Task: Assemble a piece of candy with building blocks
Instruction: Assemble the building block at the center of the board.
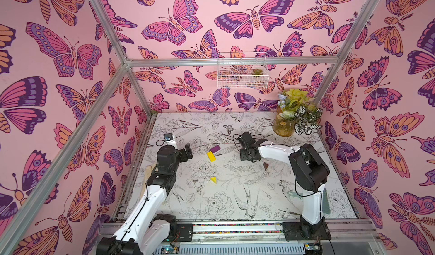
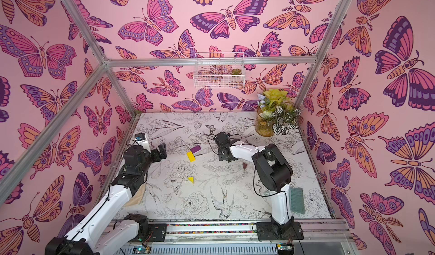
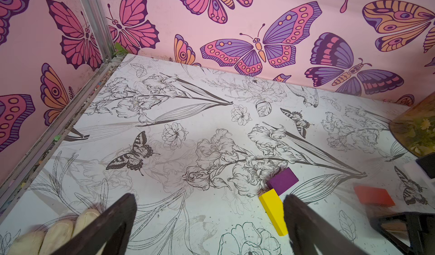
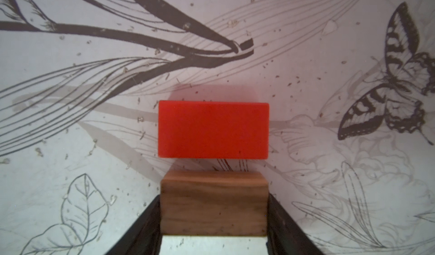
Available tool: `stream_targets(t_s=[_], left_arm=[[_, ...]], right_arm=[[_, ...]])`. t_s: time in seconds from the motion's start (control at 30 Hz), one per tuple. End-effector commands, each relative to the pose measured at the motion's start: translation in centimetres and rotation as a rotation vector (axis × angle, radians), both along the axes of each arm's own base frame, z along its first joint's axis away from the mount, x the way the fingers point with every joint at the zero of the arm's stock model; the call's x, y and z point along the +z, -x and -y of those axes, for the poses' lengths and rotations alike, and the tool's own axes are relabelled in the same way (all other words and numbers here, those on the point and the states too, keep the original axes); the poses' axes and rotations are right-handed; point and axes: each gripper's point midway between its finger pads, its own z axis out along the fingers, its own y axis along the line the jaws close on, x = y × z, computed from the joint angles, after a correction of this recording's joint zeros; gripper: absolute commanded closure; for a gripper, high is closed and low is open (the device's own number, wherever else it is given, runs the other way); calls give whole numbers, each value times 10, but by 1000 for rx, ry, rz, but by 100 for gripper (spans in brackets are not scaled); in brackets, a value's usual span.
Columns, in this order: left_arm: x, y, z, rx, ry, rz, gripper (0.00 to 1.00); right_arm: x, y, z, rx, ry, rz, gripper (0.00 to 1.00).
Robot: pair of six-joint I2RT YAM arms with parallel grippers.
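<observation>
No piece of candy is in view; the building blocks lie apart on the flower-print table. A purple block (image 1: 215, 148) touches a yellow block (image 1: 211, 156) at mid-table, also seen as purple block (image 3: 282, 179) and yellow block (image 3: 274, 212). Nearer the front lies a yellow triangle (image 1: 213, 180), and a dark brown triangle (image 1: 266, 166) lies to the right. My right gripper (image 4: 213, 201) points down, shut on a plain-wood block (image 4: 213, 209) just short of the red block (image 4: 213, 130). My left gripper (image 3: 209, 209) hangs open and empty, left of the yellow block.
A vase of plants (image 1: 283, 124) stands at the back right corner. A teal brush (image 1: 326, 202) lies behind the right arm near the right edge. A beige cloth (image 1: 147, 178) lies under the left arm. A wire basket (image 1: 242, 70) hangs on the back wall.
</observation>
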Motion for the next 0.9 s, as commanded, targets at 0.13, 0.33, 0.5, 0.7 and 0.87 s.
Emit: stream_targets(t_s=[0.13,0.33,0.5,0.7,0.87], left_arm=[[-2,2,0,-7,-10,-15,0],[-2,2,0,-8,-12,-16,0],[-3,2,1,-8,-10,-19,0],[-2,2,0,-6,-11,-17,0],[-2,2,0,-7,-12,-16,0]], right_arm=[[1,-8,-5,0,-49,1,35],[0,-10,-3,-6,-43,0,35],[-3,-9,-3,-5,-43,-7,35],[-4,-11,-1,-6,-27,-4,34],[-6,-13,-1,-3,-21,-2,34]])
